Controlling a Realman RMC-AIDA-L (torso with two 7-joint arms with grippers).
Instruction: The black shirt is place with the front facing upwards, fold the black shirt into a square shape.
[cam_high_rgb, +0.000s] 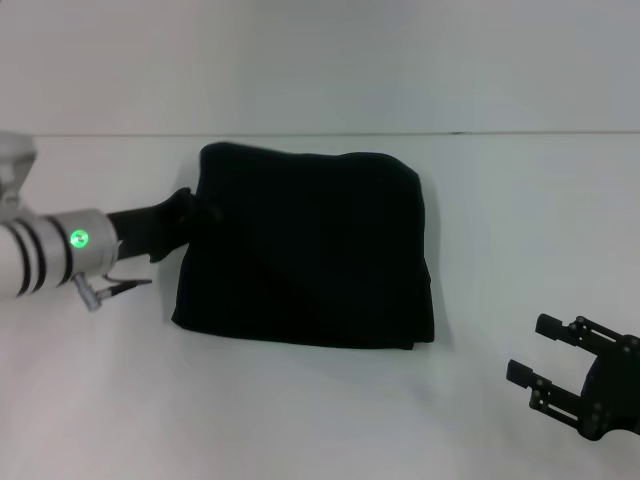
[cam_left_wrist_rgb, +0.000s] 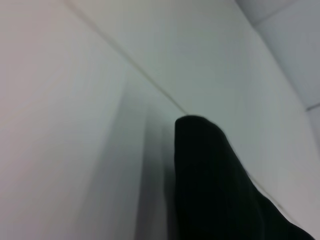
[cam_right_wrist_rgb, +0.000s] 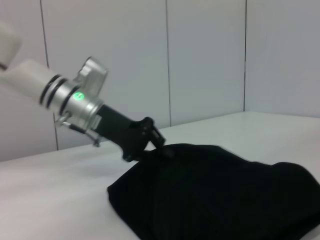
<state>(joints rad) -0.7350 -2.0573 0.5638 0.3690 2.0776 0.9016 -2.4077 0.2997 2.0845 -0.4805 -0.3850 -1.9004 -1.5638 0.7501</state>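
While the black shirt (cam_high_rgb: 310, 255) lies folded into a roughly square bundle in the middle of the white table (cam_high_rgb: 300, 410), no lettering or label shows on it, just plain black cloth with a slightly lumpy top edge and a bottom edge that flares out a bit. The left gripper (cam_high_rgb: 203, 212) reaches in from the left and sits right at the shirt's upper left edge, touching the cloth. Honestly can't tell if it's pinching the fabric or just resting there, black on black hides it in the head view, and the right wrist view (cam_right_wrist_rgb: 159, 145) doesn't settle it either. The left wrist view only gives a dark mound of shirt (cam_left_wrist_rgb: 215, 190) against the table. The right gripper (cam_high_rgb: 545, 355) hangs off at the lower right, well apart from the shirt, its 2 fingers (cam_high_rgb: 552, 325) spread with nothing between them.
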